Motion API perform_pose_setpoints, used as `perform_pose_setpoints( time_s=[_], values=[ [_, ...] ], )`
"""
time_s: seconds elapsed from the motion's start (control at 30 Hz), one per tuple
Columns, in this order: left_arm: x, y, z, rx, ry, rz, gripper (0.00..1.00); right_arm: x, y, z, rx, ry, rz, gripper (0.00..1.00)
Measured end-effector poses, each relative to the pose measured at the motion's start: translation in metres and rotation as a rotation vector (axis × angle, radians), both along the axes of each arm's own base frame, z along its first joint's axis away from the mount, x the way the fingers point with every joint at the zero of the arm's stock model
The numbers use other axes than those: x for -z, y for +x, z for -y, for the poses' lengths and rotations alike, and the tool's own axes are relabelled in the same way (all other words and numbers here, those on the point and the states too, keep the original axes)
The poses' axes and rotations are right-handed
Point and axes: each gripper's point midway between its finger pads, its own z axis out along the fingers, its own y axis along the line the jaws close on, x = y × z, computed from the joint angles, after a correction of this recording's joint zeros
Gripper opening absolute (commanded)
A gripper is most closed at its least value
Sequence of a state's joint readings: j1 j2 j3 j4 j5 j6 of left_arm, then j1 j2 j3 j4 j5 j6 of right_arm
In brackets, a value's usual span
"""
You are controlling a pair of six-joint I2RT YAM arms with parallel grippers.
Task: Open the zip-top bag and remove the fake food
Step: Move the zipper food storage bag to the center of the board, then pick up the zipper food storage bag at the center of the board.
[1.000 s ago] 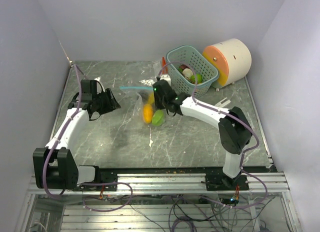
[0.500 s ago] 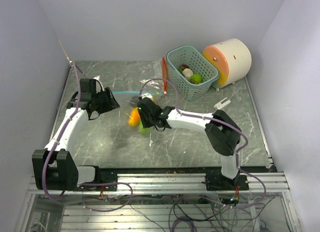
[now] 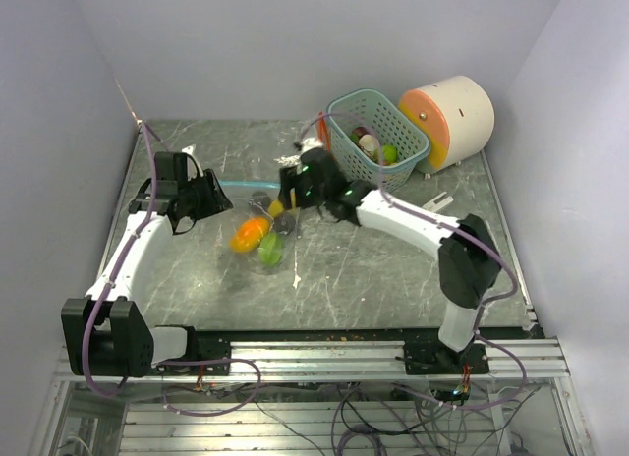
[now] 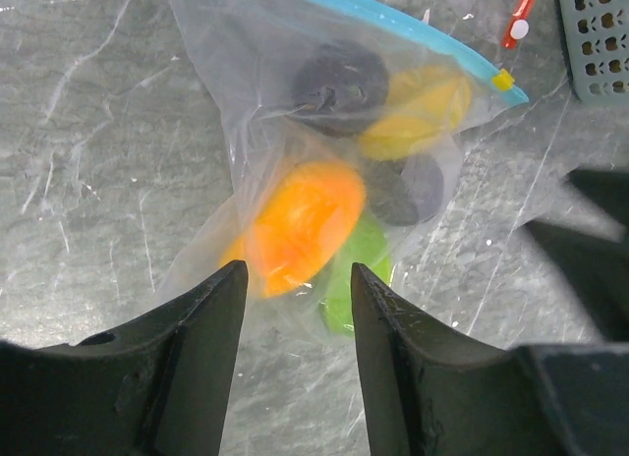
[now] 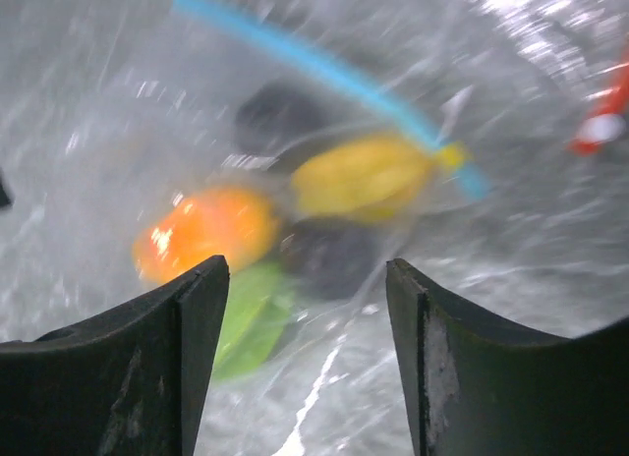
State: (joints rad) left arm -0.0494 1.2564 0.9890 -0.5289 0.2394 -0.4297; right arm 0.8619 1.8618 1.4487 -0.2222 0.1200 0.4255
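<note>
Crinkly clear plastic bag [image 4: 221,68], glossy fake food [image 4: 300,225], marbled matt table [image 4: 79,132].

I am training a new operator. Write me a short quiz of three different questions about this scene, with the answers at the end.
1. True or false: the left claw stands open.
2. Inside the clear plastic zip-top bag, the round orange toy lies directly beside: A) a green toy; B) a red toy; C) a white toy.
3. What colour is the small slider on the blue zip strip?

Key: 1 true; 2 A; 3 yellow.
</note>
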Motion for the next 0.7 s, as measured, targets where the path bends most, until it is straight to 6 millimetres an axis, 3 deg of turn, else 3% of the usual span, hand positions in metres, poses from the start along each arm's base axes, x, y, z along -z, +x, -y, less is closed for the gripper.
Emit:
perform_pose_setpoints(
  time_s=[0.1, 0.17, 0.27, 0.4, 0.5, 0.57, 0.7],
  values=[
    [-0.006, 0.003, 0.0, 0.006, 0.004, 0.018, 0.5, -0.028, 0.042, 0.037, 0.096, 0.069, 0.046, 0.72],
    [-0.011, 0.004, 0.0, 0.01, 0.009, 0.034, 0.47, -0.032, 0.068, 0.062, 0.155, 0.093, 0.055, 0.75],
    [-0.022, 0.007, -0.001, 0.017, 0.016, 0.066, 0.41, -0.014, 0.086, 0.077, 0.177, 0.09, 0.023, 0.77],
    [-0.03, 0.007, -0.001, 0.022, 0.019, 0.093, 0.3, 0.027, 0.085, 0.059, 0.119, 0.068, -0.049, 0.75],
    [-0.032, 0.006, -0.001, 0.023, 0.019, 0.1, 0.28, 0.057, 0.083, 0.044, 0.074, 0.06, -0.102, 0.61],
    [-0.033, 0.006, -0.001, 0.025, 0.021, 0.101, 0.28, 0.072, 0.079, 0.039, 0.05, 0.057, -0.134, 0.41],
    [-0.031, 0.005, -0.001, 0.025, 0.022, 0.093, 0.29, 0.075, 0.078, 0.035, 0.03, 0.075, -0.14, 0.15]
  ],
)
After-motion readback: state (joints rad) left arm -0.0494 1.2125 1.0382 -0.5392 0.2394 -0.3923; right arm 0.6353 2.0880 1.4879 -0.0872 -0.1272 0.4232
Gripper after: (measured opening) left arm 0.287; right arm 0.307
